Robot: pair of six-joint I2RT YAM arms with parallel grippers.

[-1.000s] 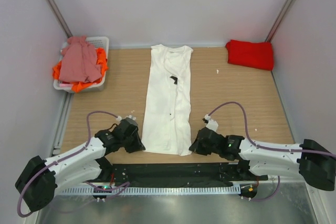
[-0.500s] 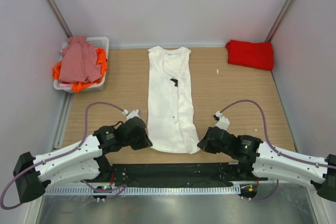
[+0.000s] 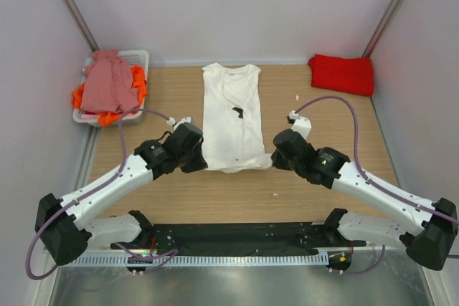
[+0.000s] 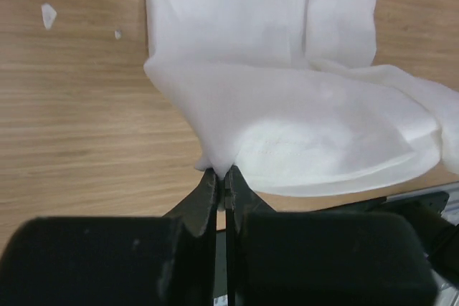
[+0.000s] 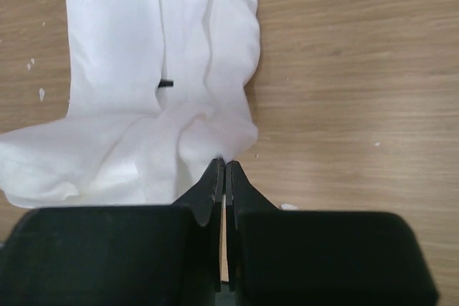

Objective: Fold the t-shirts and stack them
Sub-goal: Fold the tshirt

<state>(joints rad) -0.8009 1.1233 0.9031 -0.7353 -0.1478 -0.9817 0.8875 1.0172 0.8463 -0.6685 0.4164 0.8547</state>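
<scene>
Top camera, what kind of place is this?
Likely a robot test cell for laundry folding: a wooden table boxed in by plain walls, a left arm and right arm holding a white shirt, and a basket of clothes.

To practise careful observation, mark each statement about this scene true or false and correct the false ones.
1. The left gripper and right gripper are both shut on the near edge of the white t-shirt. True.
2. The red t-shirt lies in the basket. False: it lies folded on the table at the far right.
3. A pink t-shirt lies on an orange t-shirt in the basket. True.
4. The white t-shirt lies flat along its whole length. False: its near end is held up off the table.
</scene>
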